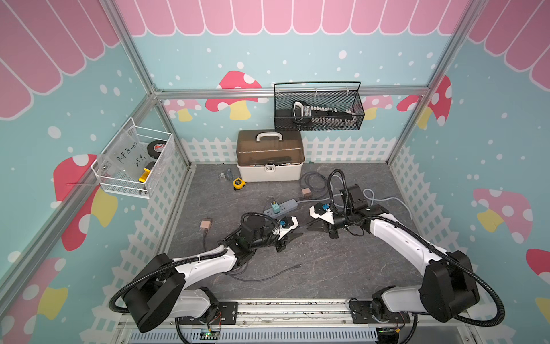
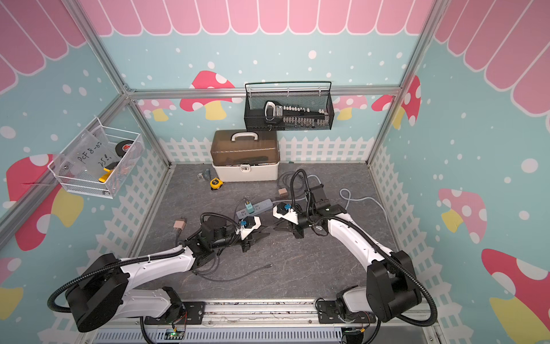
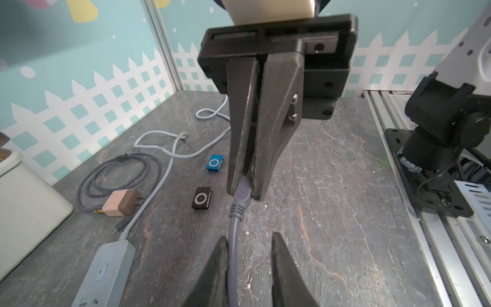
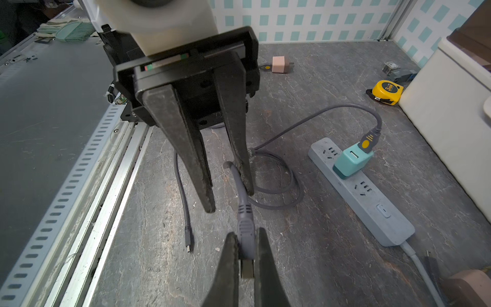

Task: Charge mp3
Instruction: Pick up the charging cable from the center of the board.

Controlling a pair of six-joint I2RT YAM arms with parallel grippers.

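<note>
The right gripper [image 4: 247, 238] is clamped tight on the moulded grey plug [image 3: 239, 202] of a braided grey cable [image 3: 233, 255], and the plug's flat metal tip points back between the tapered black fingers. The left gripper [image 3: 249, 236] faces it with its jaws narrowly apart; the cable runs loose between them, along one finger. A small, square black mp3 player [image 3: 202, 198] with a round control wheel and a blue mp3 player [image 3: 214, 163] of the same shape lie flat on the veined, slate-look table [image 3: 332, 172], near the right gripper. A pink-and-brown wall charger [image 3: 121, 203] and coiled cables sit beside them. A long grey power strip [image 4: 372, 202] carries a teal charger [image 4: 350, 162] with a cable plugged in. A yellow tape measure [image 4: 386, 91] lies by the cream storage box [image 1: 269, 171].
</note>
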